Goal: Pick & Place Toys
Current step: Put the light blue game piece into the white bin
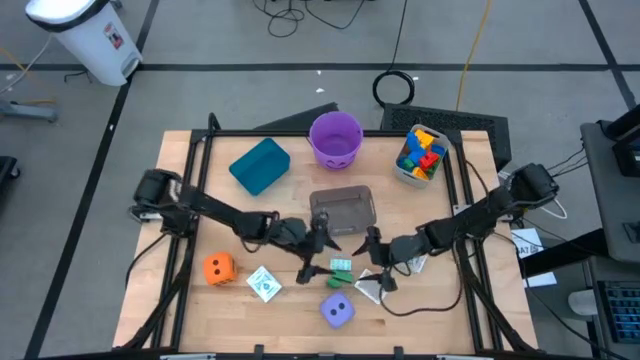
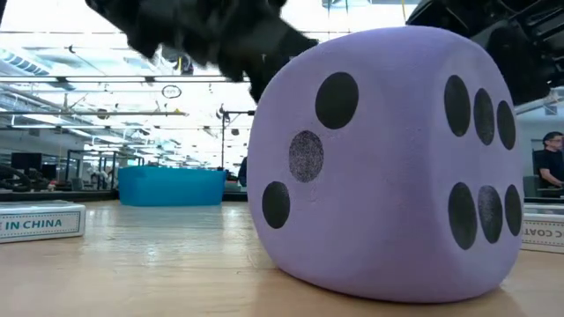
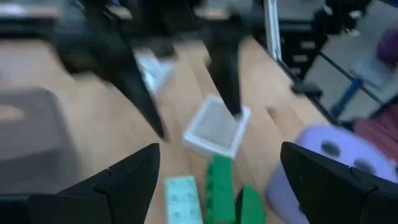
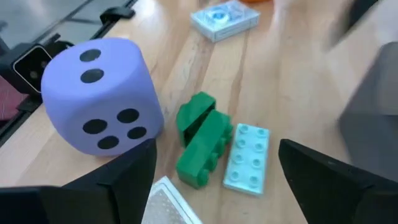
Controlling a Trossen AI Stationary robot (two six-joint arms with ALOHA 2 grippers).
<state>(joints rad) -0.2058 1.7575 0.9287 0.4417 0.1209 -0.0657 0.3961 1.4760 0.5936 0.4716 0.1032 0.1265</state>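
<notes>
Green blocks (image 4: 200,142): flat on the bench (image 1: 200,200) beside a pale teal block (image 4: 247,158), near the purple die (image 4: 101,93).
Left end effector (image 3: 217,168): released, above them.
Right end effector (image 4: 214,165): released, empty, facing it.

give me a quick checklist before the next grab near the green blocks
1. Right gripper fingers open, nothing held: ok.
2. Left gripper fingers open, nothing held: ok.
3. Green blocks and pale teal block lie free on the table, between both grippers: ok.
4. Purple die sits close beside the green blocks, may get nudged: not ok.
5. The two grippers face each other closely over the same blocks, collision risk: not ok.
6. Which arm should grab: cannot tell.
</notes>
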